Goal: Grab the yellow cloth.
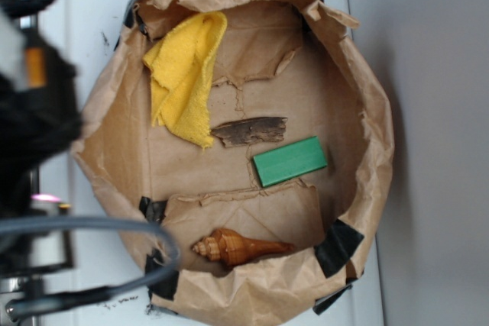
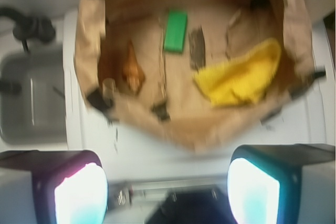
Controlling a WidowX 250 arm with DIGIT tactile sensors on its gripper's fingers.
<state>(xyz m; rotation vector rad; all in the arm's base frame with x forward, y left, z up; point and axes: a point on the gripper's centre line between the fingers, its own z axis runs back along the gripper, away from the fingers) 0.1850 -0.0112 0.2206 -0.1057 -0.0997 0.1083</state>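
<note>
The yellow cloth lies rumpled against the upper left wall of a brown paper basin. In the wrist view the yellow cloth sits at the right of the basin, well ahead of my gripper. The two fingers stand far apart at the bottom of the frame, open, with nothing between them. My gripper hangs outside the basin, over the white surface beside its rim. In the exterior view only the arm's dark blurred body shows at the left edge.
Inside the basin lie a dark piece of bark, a green block and a brown spiral shell. Black tape holds the crumpled rim. A grey cable loops at lower left. A metal sink shows left of the basin.
</note>
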